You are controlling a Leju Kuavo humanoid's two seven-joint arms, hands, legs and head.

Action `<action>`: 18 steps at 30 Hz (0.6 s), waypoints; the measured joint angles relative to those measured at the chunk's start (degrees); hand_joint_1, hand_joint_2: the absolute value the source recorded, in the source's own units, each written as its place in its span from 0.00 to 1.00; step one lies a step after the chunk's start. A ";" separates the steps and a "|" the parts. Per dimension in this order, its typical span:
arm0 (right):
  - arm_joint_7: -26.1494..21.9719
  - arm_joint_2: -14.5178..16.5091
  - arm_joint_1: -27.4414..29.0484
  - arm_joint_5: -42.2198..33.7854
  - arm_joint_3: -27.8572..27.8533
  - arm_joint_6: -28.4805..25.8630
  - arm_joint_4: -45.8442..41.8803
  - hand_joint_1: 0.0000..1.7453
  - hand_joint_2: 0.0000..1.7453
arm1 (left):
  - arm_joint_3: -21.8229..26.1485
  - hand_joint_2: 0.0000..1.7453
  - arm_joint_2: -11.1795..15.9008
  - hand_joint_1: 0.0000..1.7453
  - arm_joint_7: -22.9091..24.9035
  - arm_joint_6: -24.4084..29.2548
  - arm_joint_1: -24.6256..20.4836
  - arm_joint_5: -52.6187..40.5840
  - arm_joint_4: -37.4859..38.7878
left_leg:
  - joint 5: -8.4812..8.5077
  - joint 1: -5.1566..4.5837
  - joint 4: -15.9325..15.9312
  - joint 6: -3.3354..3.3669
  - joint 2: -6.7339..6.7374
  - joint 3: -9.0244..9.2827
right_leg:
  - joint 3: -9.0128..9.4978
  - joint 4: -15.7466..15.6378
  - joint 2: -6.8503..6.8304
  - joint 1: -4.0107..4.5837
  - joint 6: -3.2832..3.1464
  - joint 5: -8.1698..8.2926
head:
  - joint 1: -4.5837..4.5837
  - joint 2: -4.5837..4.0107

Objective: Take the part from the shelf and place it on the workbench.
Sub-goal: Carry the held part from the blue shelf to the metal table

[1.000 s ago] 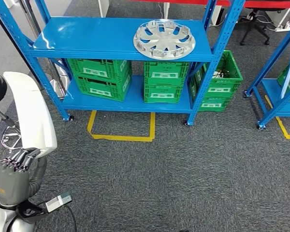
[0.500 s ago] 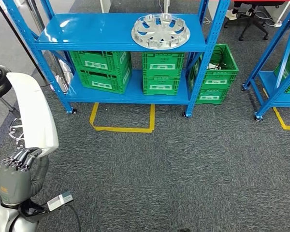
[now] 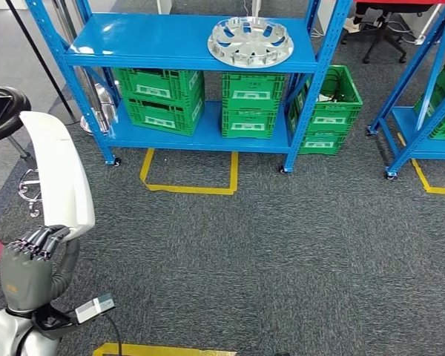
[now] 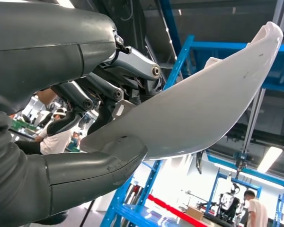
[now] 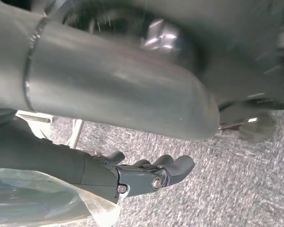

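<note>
My left hand [image 3: 27, 267] at the lower left of the head view grips the bottom end of a long white curved part [image 3: 58, 178], which stands upright above it. In the left wrist view the part [image 4: 205, 109] arcs away from the hand, the thumb [image 4: 90, 175] beneath it and the dark fingers [image 4: 108, 90] over it. The blue shelf [image 3: 153, 41] stands ahead across the carpet, well apart from the hand. My right hand [image 5: 147, 175] hangs over grey carpet, fingers stretched out and holding nothing.
A silver wheel cover [image 3: 250, 41] lies on the shelf's upper board, with green crates [image 3: 159, 96] below. Yellow floor tape [image 3: 187, 174] marks a box before the shelf, and another strip [image 3: 164, 348] sits at the bottom edge. A black stool [image 3: 4, 111] stands left, a second blue rack [image 3: 427, 96] right.
The whole view has shifted: the shelf sits higher in the picture and a yellow strip has appeared at the bottom edge. My left hand still holds the white part the same way.
</note>
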 joint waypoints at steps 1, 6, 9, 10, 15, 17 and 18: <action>-0.02 0.01 -0.05 0.01 0.00 0.01 0.00 0.00 0.00 | 0.00 1.00 0.01 1.00 0.00 0.00 -0.04 0.04 0.02 | 0.10 -0.09 0.08 -0.21 0.01 -0.17 | 1.32 -2.41 0.02 0.06 -0.21 0.25 | 0.01 0.00; -0.04 0.07 0.17 0.01 0.00 0.04 0.00 0.00 0.00 | -0.04 1.00 0.05 1.00 0.00 0.00 -0.11 0.10 0.12 | 0.81 -0.04 -0.13 -0.28 0.01 -0.32 | 1.36 -3.33 -0.11 0.32 -0.49 0.68 | -0.07 0.00; -0.07 0.08 0.15 -0.01 0.00 0.09 0.00 0.00 0.00 | -0.04 1.00 0.06 1.00 -0.04 0.00 -0.14 0.11 0.16 | 1.39 0.03 -0.52 -0.76 -0.01 -0.33 | 1.11 -3.26 -0.11 0.40 -0.86 1.00 | -0.08 0.00; -0.08 0.09 0.15 -0.01 0.00 0.10 0.00 0.00 0.00 | -0.04 1.00 0.06 1.00 -0.12 0.00 -0.17 0.11 0.18 | 1.49 0.05 -0.58 -0.86 -0.01 -0.34 | 1.06 -3.22 -0.11 0.41 -0.91 1.05 | -0.09 0.00; -0.16 0.09 0.14 -0.01 0.00 0.10 0.00 0.00 0.00 | -0.04 1.00 0.08 1.00 -0.99 0.00 -0.39 0.30 0.28 | 1.66 0.10 -0.64 -1.07 -0.01 -0.37 | 0.96 -3.07 -0.11 0.45 -0.99 1.09 | -0.07 -0.01; -0.23 0.09 0.14 -0.01 0.00 0.10 0.00 0.00 0.00 | -0.04 1.00 0.08 1.00 -1.31 0.00 -0.45 0.53 0.34 | 1.67 0.10 -0.64 -1.09 -0.01 -0.39 | 0.94 -3.05 -0.11 0.46 -0.99 1.09 | -0.07 -0.01; -0.27 0.09 0.14 -0.01 0.00 0.10 0.00 0.00 0.00 | -0.04 1.00 0.08 1.00 -1.40 0.00 -0.48 0.61 0.39 | 1.67 0.10 -0.64 -1.09 -0.01 -0.40 | 0.93 -3.05 -0.11 0.46 -1.00 1.08 | -0.07 0.00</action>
